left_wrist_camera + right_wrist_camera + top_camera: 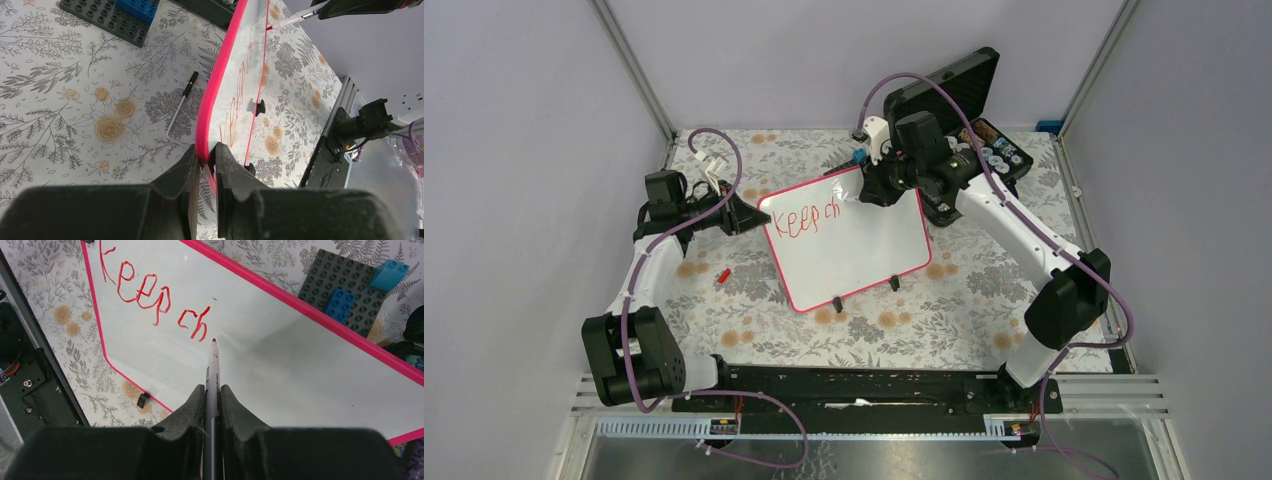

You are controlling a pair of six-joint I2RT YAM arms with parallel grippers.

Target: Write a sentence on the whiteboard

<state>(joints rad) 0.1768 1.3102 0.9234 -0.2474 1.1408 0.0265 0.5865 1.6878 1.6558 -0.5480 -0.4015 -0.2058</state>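
Floral-patterned counter point(944, 320) carries one rectangular glossy white whiteboard point(864, 250) with a thin red-pink frame, set mid-counter, two small black feet point(837, 302) on its near edge. My left gripper point(209, 152) is clamped on its left edge. My right gripper point(212, 392) is clamped on one white red-tipped marker point(214, 362), whose tip is just right of the red handwritten sentence point(150, 297), six letters: "Keep ch".

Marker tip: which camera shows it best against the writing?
Right wrist view: the marker tip is close up, just after the red "Keep ch" on the whiteboard. Left wrist view shows it small, far off; in the top view the right gripper mostly hides it.
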